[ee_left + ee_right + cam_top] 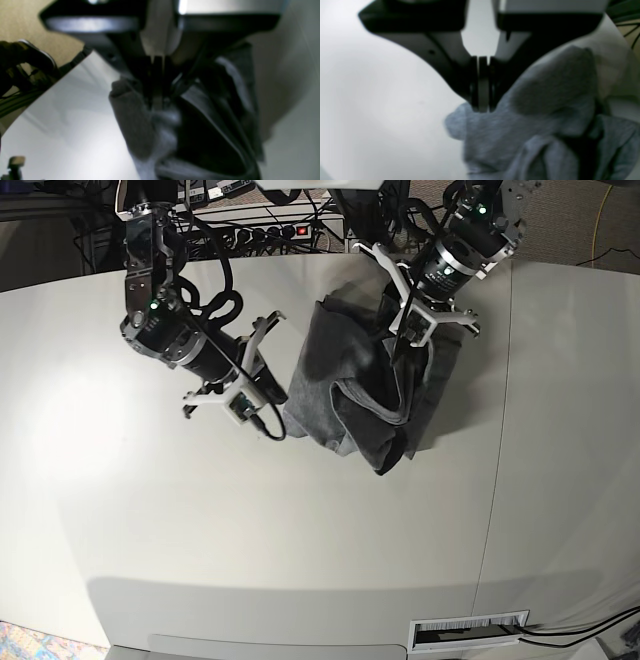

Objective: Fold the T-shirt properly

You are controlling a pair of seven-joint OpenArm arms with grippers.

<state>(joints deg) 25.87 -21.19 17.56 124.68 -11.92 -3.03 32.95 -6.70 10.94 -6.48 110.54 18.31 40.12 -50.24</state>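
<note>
T-shirt (355, 395) bunched, hanging from left end effector (400, 340), long axis vertical.

**Around the workspace**

A pale grey desk (300, 530) is filling most of the base view, with a seam running down its right part. Behind its far edge a black power strip (268, 230) with a glowing red switch is lying among tangled dark cables (345, 205). A white vent grille (470, 631) is sitting at the near edge.
</note>
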